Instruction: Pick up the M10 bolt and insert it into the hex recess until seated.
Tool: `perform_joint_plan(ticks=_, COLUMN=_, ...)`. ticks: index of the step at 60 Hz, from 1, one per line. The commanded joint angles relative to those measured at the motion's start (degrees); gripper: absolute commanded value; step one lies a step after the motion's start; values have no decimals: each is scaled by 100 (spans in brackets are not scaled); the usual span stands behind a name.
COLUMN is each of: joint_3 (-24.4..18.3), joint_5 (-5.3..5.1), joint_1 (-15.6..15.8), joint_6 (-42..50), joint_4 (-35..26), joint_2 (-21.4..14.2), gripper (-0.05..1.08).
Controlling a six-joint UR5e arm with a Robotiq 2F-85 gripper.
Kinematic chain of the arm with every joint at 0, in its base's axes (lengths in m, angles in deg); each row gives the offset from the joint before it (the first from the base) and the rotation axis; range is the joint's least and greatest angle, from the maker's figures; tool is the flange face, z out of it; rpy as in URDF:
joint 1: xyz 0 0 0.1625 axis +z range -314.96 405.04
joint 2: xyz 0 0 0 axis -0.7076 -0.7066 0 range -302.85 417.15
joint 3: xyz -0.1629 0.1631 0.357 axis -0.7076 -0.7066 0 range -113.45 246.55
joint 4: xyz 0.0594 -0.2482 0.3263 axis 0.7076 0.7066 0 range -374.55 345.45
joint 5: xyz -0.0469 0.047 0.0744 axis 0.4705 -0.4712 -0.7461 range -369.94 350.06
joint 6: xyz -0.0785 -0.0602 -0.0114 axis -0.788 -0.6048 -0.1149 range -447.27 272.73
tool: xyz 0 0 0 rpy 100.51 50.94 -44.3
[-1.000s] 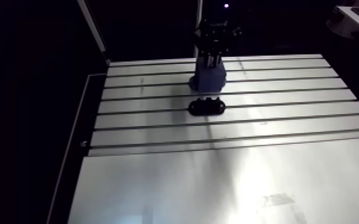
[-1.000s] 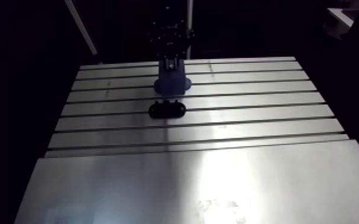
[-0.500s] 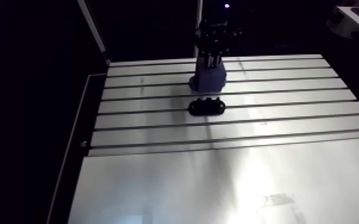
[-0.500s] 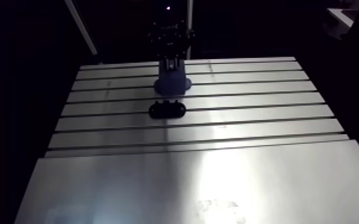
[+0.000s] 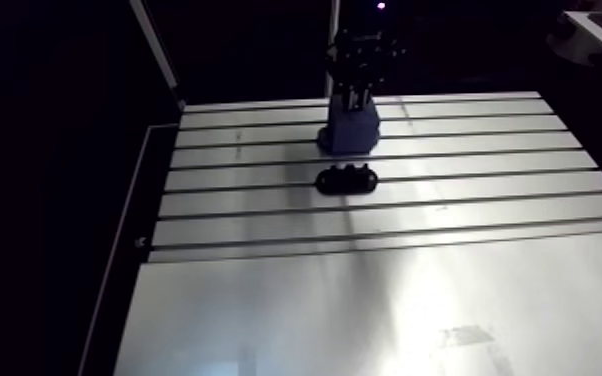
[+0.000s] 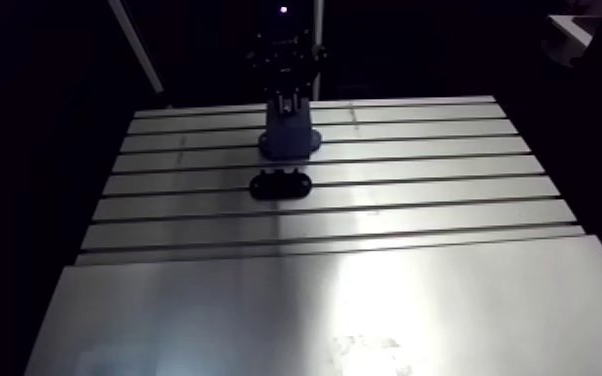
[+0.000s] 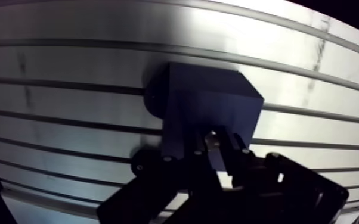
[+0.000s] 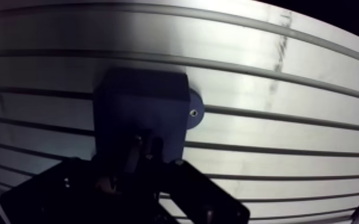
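On the table's (image 5: pixel 485 165) far slots, the gripper (image 5: pixel 354 100) hung straight over a blue block (image 5: pixel 350 132). A black plate (image 5: pixel 346 180) lay just beside the block, at its 6 o'clock. I could not tell the gripper's opening or whether it held anything. The bolt could not be made out.

Counter (image 5: pixel 265 320): you have a slotted aluminium top, with smooth plate at the near end and parallel slots (image 5: pixel 465 205) running across the far half.
Light: your brightest glare (image 5: pixel 415 310) sits on the smooth plate.
Surround: dark on every side of the counter.
Far-left corner: a pale slanted bar (image 5: pixel 155 45) rises there.
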Motion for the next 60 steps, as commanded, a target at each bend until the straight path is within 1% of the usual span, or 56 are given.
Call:
perform_joint_plan(ticks=1, joint_3=3, joint_5=0, joint_1=1, joint_6=-106, joint_4=-7, joint_2=0, gripper=76)
perform_joint_plan(ticks=46, joint_3=-59, joint_5=-2, joint_1=9, joint_6=-925, joint_4=-78, joint_2=0, gripper=76)
perform_joint_plan(ticks=60, joint_3=-60, joint_5=-8, joint_1=27, joint_6=-1043, joint_4=-79, joint_2=0, gripper=76)
